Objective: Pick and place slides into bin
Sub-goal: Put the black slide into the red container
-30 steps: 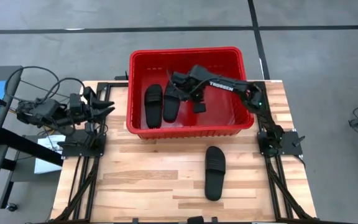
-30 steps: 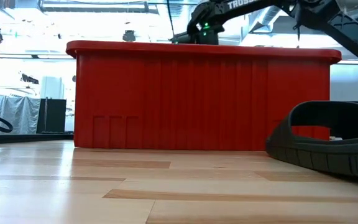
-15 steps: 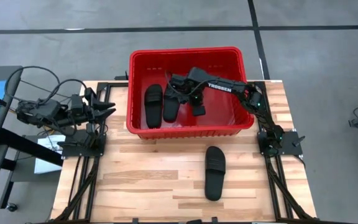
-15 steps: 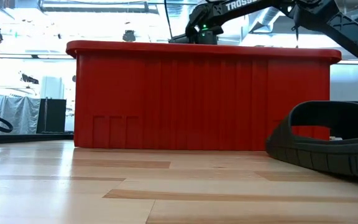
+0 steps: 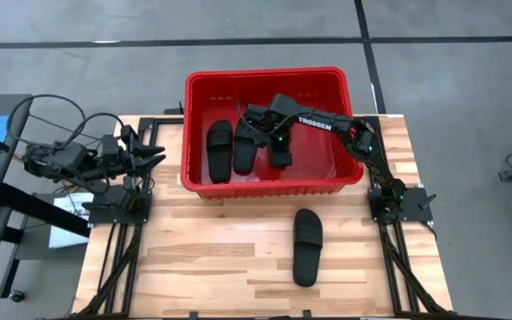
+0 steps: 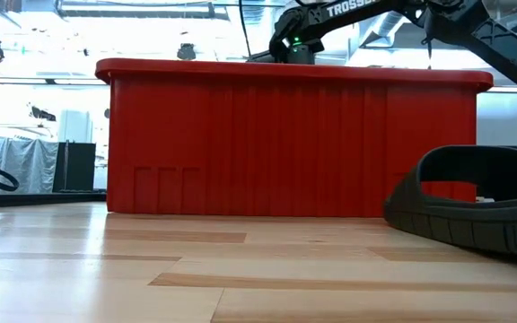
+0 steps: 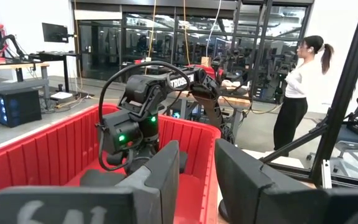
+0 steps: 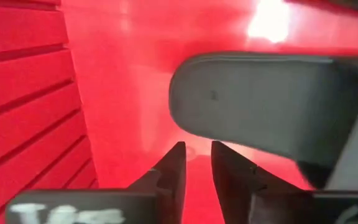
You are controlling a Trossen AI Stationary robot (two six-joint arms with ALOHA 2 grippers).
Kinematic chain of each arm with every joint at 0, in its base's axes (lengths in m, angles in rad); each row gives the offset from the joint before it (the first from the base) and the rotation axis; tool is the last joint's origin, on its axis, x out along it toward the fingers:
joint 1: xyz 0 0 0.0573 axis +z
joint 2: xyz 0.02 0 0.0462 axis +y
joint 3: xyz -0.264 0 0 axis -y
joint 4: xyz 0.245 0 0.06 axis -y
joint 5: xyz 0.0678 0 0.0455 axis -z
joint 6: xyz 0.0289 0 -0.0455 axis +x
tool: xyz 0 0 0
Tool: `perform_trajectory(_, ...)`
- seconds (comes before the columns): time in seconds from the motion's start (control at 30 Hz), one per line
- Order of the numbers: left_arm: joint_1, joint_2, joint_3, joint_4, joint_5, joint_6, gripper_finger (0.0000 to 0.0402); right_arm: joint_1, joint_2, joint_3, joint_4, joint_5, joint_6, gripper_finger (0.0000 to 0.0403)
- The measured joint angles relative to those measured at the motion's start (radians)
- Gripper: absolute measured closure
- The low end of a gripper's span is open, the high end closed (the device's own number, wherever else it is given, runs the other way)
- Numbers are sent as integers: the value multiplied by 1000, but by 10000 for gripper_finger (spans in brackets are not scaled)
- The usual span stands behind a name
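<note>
Lowered into the bin [image 5: 265, 182], right hand [image 5: 280, 149] opens near a slide [image 5: 280, 157].

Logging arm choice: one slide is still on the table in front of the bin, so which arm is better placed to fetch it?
Probably the right. The slide lies on the right arm's side; its pincer is in the bin. The left pincer waits beyond the bin's left wall.

You have a glossy, smooth red plastic bin [image 5: 194, 98], matt black slides [image 5: 307, 246] with ribbed sole edges, and a lightly sheened wood-plank worktop [image 5: 220, 258].
</note>
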Motion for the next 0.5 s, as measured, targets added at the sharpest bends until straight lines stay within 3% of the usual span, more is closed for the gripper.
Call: perform_trajectory(0.5,0,0,0,0,0,-9,308,-18,0,0,3,-1,0,310)
